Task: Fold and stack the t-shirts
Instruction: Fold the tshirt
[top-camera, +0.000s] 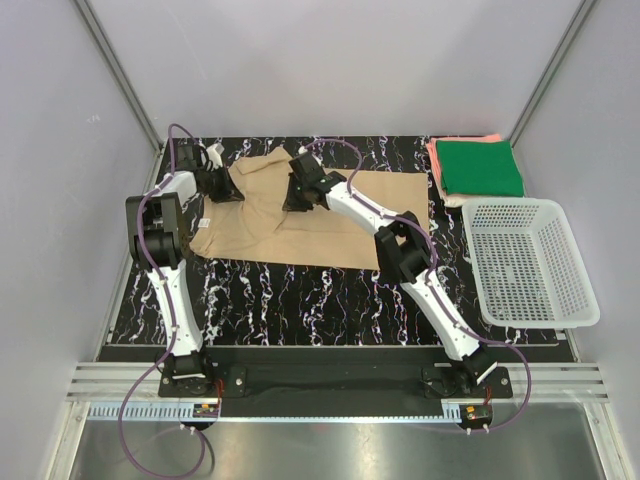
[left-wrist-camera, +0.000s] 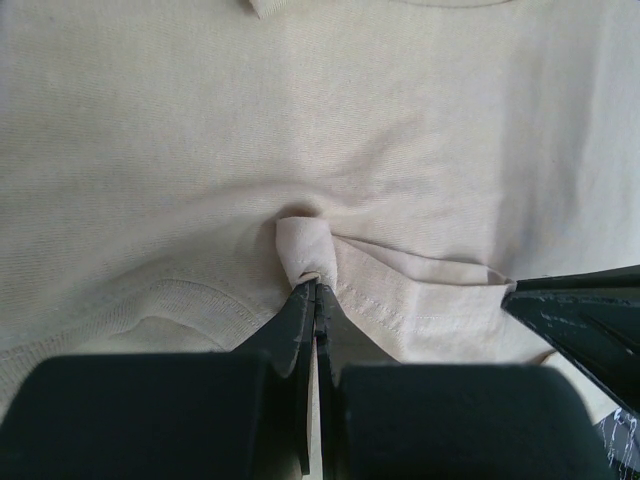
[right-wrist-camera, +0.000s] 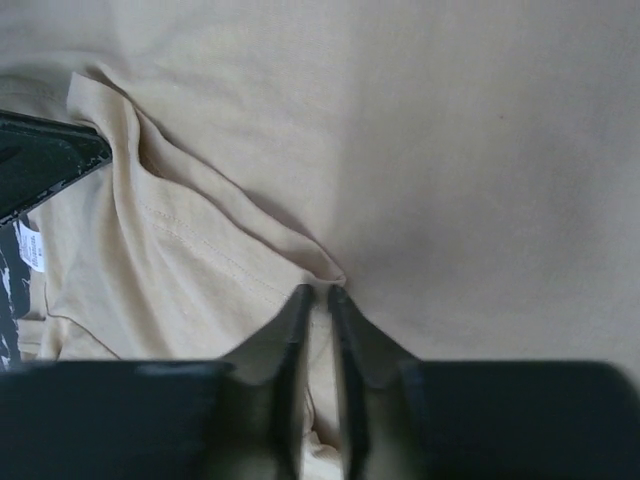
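Observation:
The tan t-shirt (top-camera: 330, 225) lies partly folded on the dark marbled table, its left part bunched. My left gripper (top-camera: 222, 185) is at the shirt's left end, and the left wrist view shows it (left-wrist-camera: 316, 285) shut on a small pinch of tan cloth (left-wrist-camera: 305, 245). My right gripper (top-camera: 293, 195) sits over the shirt's upper middle. In the right wrist view it (right-wrist-camera: 318, 292) stands with a narrow gap between its jaws, a folded hem edge (right-wrist-camera: 330, 272) just ahead of the tips. A dark green t-shirt (top-camera: 480, 167) lies folded on a coral-pink one (top-camera: 437, 165) at the back right.
A white mesh basket (top-camera: 530, 262) stands at the right edge of the table, just in front of the folded stack. Grey walls close in the left, back and right sides. The two grippers are close together over the tan shirt.

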